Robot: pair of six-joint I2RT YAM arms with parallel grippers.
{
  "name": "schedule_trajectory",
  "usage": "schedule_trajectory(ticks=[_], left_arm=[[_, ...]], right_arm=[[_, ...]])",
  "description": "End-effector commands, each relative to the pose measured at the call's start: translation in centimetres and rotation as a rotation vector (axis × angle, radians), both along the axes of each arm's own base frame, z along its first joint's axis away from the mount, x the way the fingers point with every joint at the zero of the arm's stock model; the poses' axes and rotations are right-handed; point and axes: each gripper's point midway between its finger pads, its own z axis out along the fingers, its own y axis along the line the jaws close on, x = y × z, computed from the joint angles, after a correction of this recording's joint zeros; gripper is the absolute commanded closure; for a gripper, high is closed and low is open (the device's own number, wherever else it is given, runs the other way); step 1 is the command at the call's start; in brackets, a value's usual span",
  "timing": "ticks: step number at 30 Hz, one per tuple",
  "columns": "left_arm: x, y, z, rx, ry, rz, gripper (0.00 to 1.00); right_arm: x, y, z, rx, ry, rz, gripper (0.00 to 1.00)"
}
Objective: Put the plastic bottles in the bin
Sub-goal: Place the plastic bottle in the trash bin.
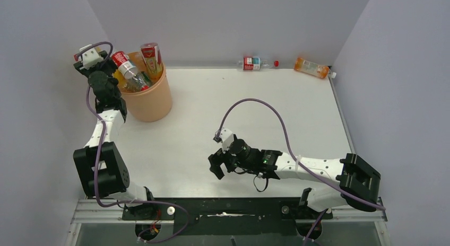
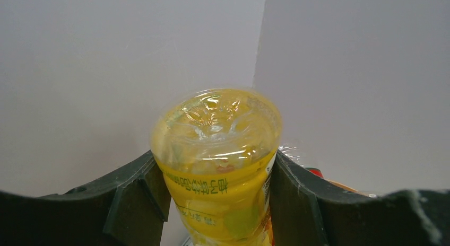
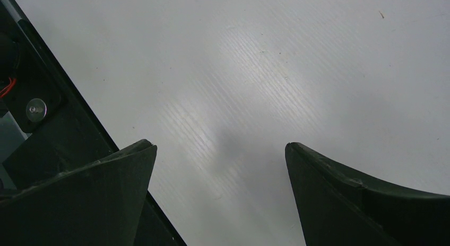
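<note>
The left arm (image 1: 103, 129) rises from its base at 7 o'clock and folds at the elbow by the left wall. From there it stretches up along that wall to 10 o'clock, its wrist lifted just beside the bin (image 1: 154, 105). The left jaws are closed about halfway onto a yellow bottle (image 2: 215, 129), one finger pressed to each side of its yellow label. The bottle's moulded base points away from the wrist, toward the corner where the walls (image 2: 106, 60) meet.

The bin stands on the worktop (image 1: 239, 108) at 10 o'clock with bottles crowded inside. A red-labelled bottle (image 1: 123, 61) and a second red-labelled bottle (image 1: 152, 55) stick up above its rim.

Two more lie along the far edge, well apart from the bin: a red-capped bottle (image 1: 257, 63) at 12 o'clock and an orange-filled bottle (image 1: 312, 67) at 1 o'clock.

The right arm (image 1: 313, 169) lies low, reaching from its base at 5 o'clock leftward to about 6 o'clock. The right jaws stand wide open with nothing between them, only bare worktop beneath.
</note>
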Motion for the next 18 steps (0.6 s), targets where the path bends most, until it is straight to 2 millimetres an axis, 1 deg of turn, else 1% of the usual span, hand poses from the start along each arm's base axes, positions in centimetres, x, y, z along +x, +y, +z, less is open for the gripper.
schedule_trajectory(ticks=[1, 3, 4, 5, 6, 10, 18], left_arm=[[-0.2, -0.7, 1.1, -0.036, -0.037, -0.053, 0.62], [0.0, -0.7, 1.0, -0.052, -0.006, -0.061, 0.50], [0.0, -0.7, 1.0, -0.058, 0.008, -0.065, 0.39], [-0.2, -0.8, 1.1, -0.066, 0.016, -0.068, 0.31], [-0.5, -0.9, 1.3, -0.071, 0.012, -0.071, 0.26], [-1.8, -1.2, 2.5, -0.091, -0.013, -0.071, 0.19], [-2.9, -1.5, 6.2, -0.134, -0.038, -0.091, 0.16]], right_arm=[[0.9, 0.7, 2.9, 0.098, -0.052, -0.027, 0.02], [1.0, 0.6, 3.0, 0.099, -0.057, -0.031, 0.02], [1.0, 0.5, 3.0, 0.098, -0.058, -0.033, 0.02], [0.9, 0.5, 3.1, 0.099, -0.059, -0.033, 0.02], [1.0, 0.5, 3.2, 0.102, -0.061, -0.036, 0.02], [0.9, 0.4, 3.5, 0.111, -0.062, -0.038, 0.02], [0.6, 0.4, 4.3, 0.127, -0.061, -0.038, 0.02]])
